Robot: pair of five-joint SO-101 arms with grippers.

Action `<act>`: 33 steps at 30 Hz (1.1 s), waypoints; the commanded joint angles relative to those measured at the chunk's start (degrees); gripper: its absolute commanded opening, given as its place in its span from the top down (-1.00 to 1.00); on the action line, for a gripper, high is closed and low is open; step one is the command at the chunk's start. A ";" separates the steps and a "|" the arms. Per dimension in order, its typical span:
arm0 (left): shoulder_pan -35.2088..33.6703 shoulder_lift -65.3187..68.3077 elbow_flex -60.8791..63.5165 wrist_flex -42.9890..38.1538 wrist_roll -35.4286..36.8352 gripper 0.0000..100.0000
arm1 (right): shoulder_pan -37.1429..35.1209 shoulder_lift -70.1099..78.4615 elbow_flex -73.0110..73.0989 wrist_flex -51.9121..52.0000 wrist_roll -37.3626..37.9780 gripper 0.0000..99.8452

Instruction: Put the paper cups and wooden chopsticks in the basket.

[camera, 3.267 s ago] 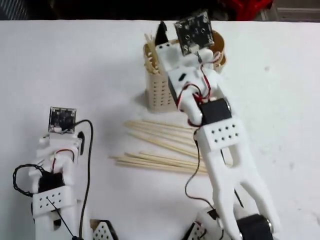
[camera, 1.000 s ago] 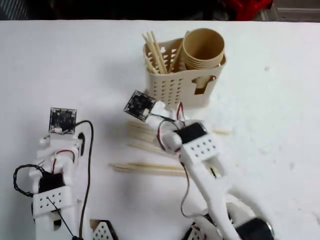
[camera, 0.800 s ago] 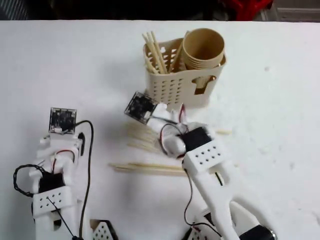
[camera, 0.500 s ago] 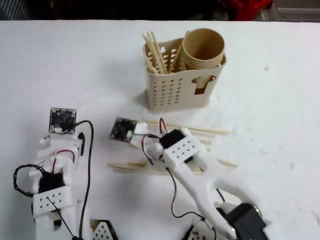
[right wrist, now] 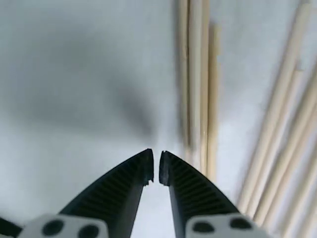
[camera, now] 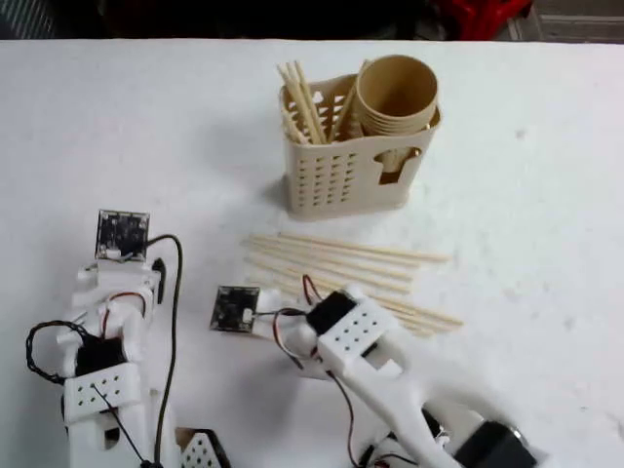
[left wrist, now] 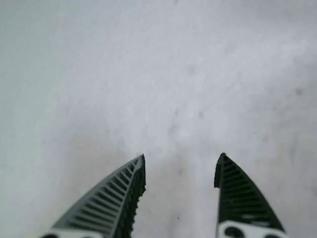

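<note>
Wooden chopsticks (right wrist: 197,74) loose; my right gripper (right wrist: 154,167) pressed together, empty, beside them – cd scatter pile; left gripper (left wrist: 179,168) spread.

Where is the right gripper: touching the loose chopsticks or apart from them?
Cannot tell. In the right wrist view one finger of the right gripper covers the ends of the chopsticks; whether it rests on them or hangs above is unclear.
</note>
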 commanded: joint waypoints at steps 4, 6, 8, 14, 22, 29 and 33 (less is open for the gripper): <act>0.92 -0.75 -0.53 -1.41 -0.53 0.53 | 6.29 13.32 -4.04 -8.13 0.35 0.92; 0.92 -0.75 -0.53 -1.41 -0.53 0.53 | 9.98 15.96 -7.65 -8.22 0.35 0.92; 0.92 -0.75 -0.53 -1.41 -0.53 0.53 | 13.32 17.54 -11.43 -8.57 0.26 0.92; 0.92 -0.75 -0.53 -1.41 -0.53 0.53 | 18.24 18.51 -17.58 -10.42 -2.02 0.92; 0.92 -0.75 -0.53 -1.41 -0.53 0.53 | 18.15 12.53 -17.49 -4.97 -2.46 0.92; 0.92 -0.75 -0.53 -1.41 -0.53 0.53 | 16.92 6.81 -18.90 -6.64 -1.85 0.91; 0.92 -0.75 -0.53 -1.41 -0.53 0.53 | 16.57 12.62 -22.07 -8.57 -1.85 0.91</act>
